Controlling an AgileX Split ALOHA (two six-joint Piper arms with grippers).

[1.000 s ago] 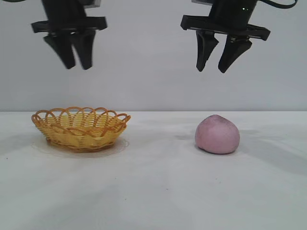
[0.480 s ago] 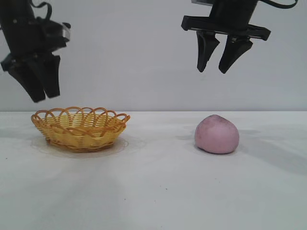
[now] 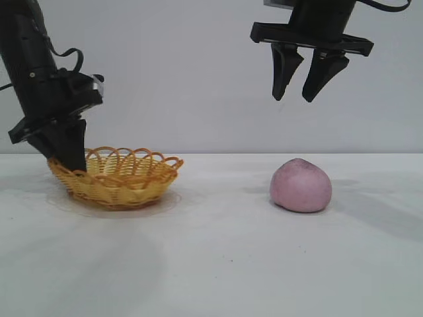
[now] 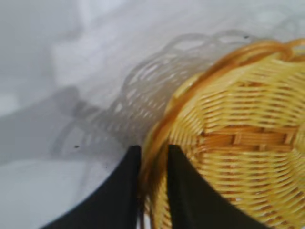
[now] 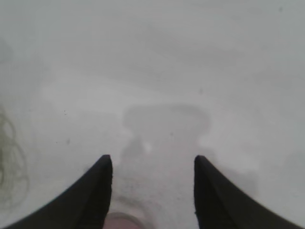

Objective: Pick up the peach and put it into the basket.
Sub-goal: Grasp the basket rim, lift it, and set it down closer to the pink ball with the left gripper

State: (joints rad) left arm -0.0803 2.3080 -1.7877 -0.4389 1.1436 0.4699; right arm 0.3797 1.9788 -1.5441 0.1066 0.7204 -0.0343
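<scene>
One peach (image 3: 300,185); one basket (image 3: 119,177); two tools: left (image 3: 69,158), right (image 3: 305,91)

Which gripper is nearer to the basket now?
Left. The left gripper is closed on the basket's rim at its outer end; the right gripper hangs open high above the peach.

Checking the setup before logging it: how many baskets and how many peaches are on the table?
1 basket, at the exterior view's left, its rim between the left tool's fingers. 1 peach, at the right, below the raised right tool.
</scene>
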